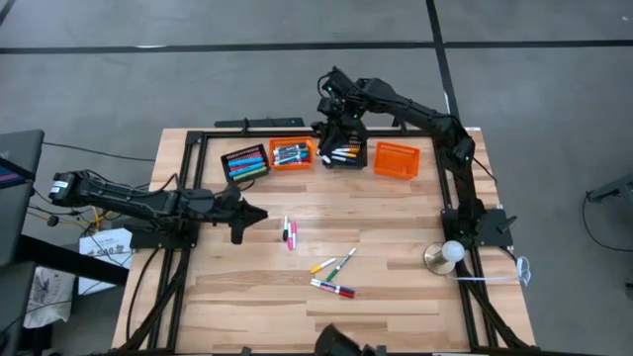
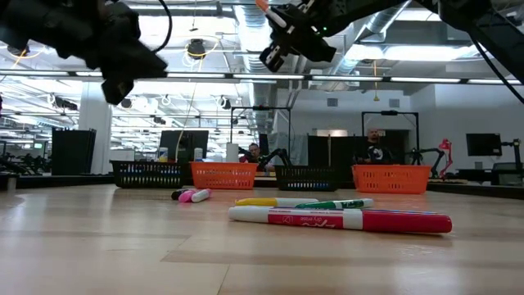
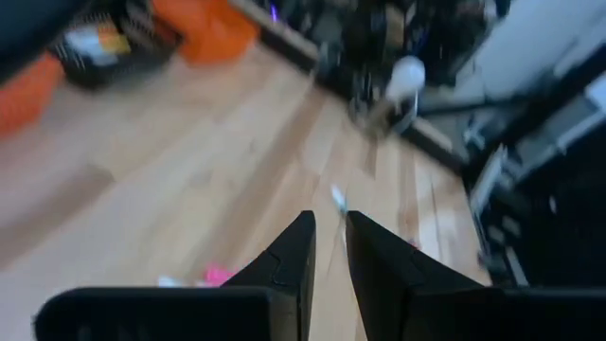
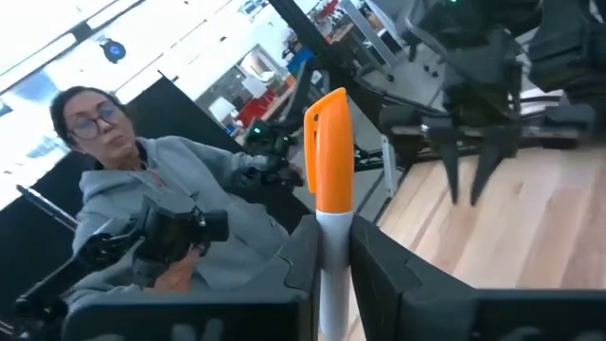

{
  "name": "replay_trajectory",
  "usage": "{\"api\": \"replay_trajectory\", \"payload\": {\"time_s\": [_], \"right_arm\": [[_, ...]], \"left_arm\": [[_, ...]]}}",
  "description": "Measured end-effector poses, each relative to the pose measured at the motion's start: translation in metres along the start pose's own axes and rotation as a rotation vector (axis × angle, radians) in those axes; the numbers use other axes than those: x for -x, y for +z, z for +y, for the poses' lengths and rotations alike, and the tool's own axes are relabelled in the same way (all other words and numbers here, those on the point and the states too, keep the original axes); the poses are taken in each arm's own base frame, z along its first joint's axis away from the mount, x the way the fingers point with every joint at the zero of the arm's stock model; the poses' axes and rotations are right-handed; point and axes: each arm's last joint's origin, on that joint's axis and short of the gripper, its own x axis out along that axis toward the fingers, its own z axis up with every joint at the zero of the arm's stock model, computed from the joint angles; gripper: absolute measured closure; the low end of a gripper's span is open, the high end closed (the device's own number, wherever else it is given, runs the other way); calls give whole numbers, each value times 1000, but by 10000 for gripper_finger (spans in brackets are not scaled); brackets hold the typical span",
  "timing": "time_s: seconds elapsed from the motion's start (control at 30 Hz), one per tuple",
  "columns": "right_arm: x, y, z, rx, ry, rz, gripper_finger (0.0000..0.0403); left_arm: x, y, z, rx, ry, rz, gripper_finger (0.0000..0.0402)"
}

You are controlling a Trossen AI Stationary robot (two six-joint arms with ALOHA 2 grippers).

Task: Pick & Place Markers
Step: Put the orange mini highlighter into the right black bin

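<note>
My right gripper is up in the air over the far row of baskets, shut on a marker with an orange cap and a white barrel. Loose markers lie flat on the wood: a pink, black and white group, a yellow and a green one, and a red-and-white one, which is nearest in the low view. More markers fill a black basket and an orange basket. My left gripper hovers over the table's left part, only slightly open, with nothing between its fingers. My right gripper pinches the marker's white barrel between its two fingers, just below the orange cap. The marker stands across the fingers, its cap end sticking up above them. The fingers point about level toward the table's near edge. The marker is lifted clear of everything.
Two more baskets stand in the far row: a black one under my right gripper and an orange one. A white ball on a round base sits by the right arm's base. A person stands beyond the table's near edge.
</note>
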Motion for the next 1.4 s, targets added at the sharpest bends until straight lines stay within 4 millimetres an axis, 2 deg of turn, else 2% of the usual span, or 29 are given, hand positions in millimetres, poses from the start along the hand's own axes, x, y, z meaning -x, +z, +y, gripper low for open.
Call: {"api": "replay_trajectory", "payload": {"time_s": [0.23, 0.4, 0.6, 0.77, 0.97, 1.2, 1.4], "right_arm": [[-11, -1, -2, 77, -77, 60, 371], [-18, 6, -5, 165, -90, 67, 371], [-29, 18, -9, 224, -149, 74, 370], [-31, 25, -10, 248, -192, 61, 371], [-31, 27, -12, 239, -249, 59, 367], [-37, 26, -11, 235, -238, 65, 370], [-38, 28, -11, 229, -237, 58, 368]], "left_arm": [[3, 23, -6, -21, 32, -284, 340], [3, 41, -2, 15, 30, -446, 340], [-9, 53, 9, 5, -2, -520, 340], [-17, 59, 10, -57, -51, -592, 337], [-23, 65, 10, -62, -52, -640, 294], [-35, 92, 5, -149, -5, -689, 218], [-53, 95, 9, -182, 12, -642, 200]]}}
